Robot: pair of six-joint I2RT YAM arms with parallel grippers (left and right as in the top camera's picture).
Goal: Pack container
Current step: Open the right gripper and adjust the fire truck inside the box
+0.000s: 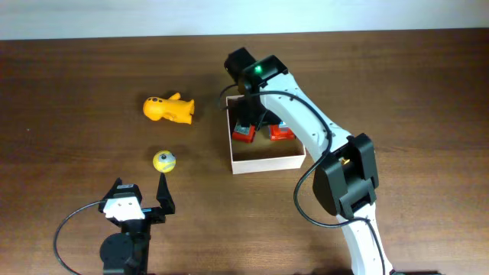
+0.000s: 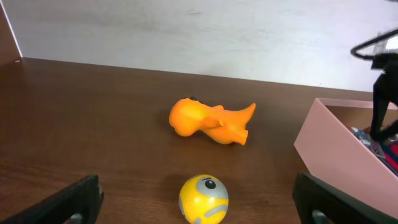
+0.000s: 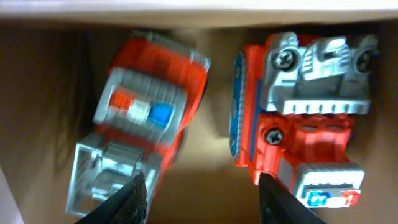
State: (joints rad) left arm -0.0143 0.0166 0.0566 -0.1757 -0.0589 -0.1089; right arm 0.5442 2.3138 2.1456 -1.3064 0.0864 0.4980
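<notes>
Nearest me, my L gripper (image 1: 141,192) hangs wide open w/ nothing in it, well above the tabletop (image 1: 76,92). Just ahead of it sits the yellow ball (image 1: 164,161). Further out lies the orange duck toy (image 1: 170,109), on its side. Both are outside the container (image 1: 267,165), which stands to their right, mid-tabletop.

My R gripper (image 3: 204,202) is down inside it near the far wall, fingers partly apart over bare floor, gripping nothing. It sits between the blurred red truck (image 3: 146,124) and the sharp red truck (image 3: 298,124). The blur means I can't rule out a finger brushing the first one.

Step, I'd say: placing at the box. Next: lift R straight up, clear of trucks and wall. Then fetch the ball, prob. w/ L, closing centred so it doesn't roll.

Count: 1 container, 2 trucks in, 1 ball + 1 duck out.
</notes>
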